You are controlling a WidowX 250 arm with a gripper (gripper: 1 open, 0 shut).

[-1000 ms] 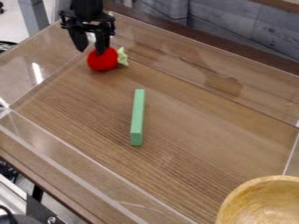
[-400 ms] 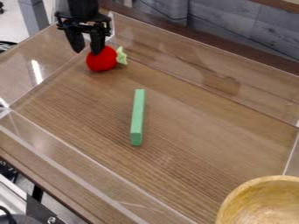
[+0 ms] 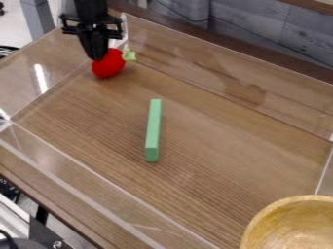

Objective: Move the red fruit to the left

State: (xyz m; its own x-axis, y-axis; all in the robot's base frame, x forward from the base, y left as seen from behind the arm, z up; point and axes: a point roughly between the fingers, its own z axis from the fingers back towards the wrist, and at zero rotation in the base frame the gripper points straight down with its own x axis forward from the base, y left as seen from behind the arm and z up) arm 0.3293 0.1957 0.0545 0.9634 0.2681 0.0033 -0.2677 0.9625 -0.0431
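Slid slightly left since earlier, the red fruit [image 3: 108,64] sits at the closed gripper's [image 3: 97,55] four o'clock, near eleven o'clock on the table [image 3: 215,126]; whether it is clamped, I cannot tell.

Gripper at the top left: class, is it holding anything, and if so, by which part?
It cannot be told for certain. The gripper is closed right at the upper side of the red fruit, but its fingertips are too blurred to show a grip.

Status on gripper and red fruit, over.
Gripper shut, at the red fruit; grip unconfirmed. Fruit near table's far edge. Green bar well aside.
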